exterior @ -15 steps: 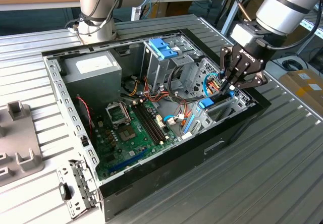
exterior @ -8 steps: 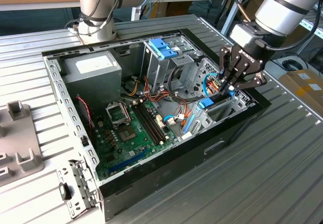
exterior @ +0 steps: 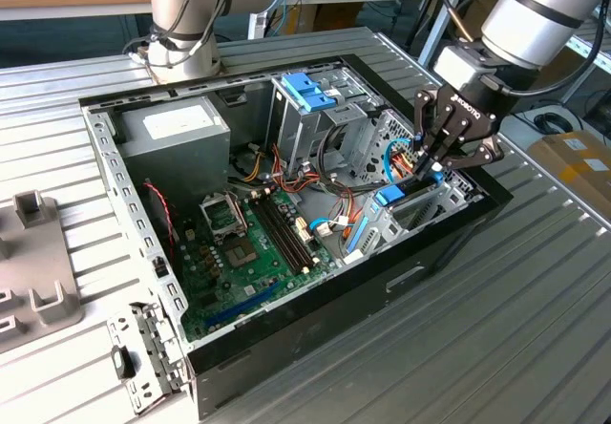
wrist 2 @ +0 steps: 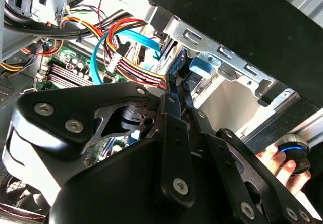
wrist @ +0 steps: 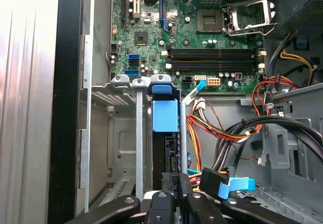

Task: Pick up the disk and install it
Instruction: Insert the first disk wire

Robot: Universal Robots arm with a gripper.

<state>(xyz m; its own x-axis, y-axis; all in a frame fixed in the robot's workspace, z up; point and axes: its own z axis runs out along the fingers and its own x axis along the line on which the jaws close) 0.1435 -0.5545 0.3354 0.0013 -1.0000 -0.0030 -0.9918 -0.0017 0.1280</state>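
The disk [wrist: 165, 115] stands on edge in a slot of the metal drive bay [wrist: 121, 133] at the case's side wall, its light-blue carrier facing up. In the exterior view the disk [exterior: 389, 196] sits low in the bay on the exterior view's right side of the open computer case [exterior: 315, 319]. My gripper [exterior: 434, 163] reaches down into that bay, and its black fingers [wrist: 174, 186] are pinched together on the disk's far end in the exterior view. The second wrist view has the fingertips [wrist 2: 175, 90] closed against the disk's blue edge [wrist 2: 194, 65].
Coloured cables [wrist: 217, 128] and a blue data cable [wrist 2: 101, 52] run close beside the bay. An upright drive cage with a blue handle [exterior: 310, 90] stands behind it. A motherboard [exterior: 248, 243] and power supply [exterior: 177, 133] are in the case. A hand [wrist 2: 275, 161] holds a round device outside it.
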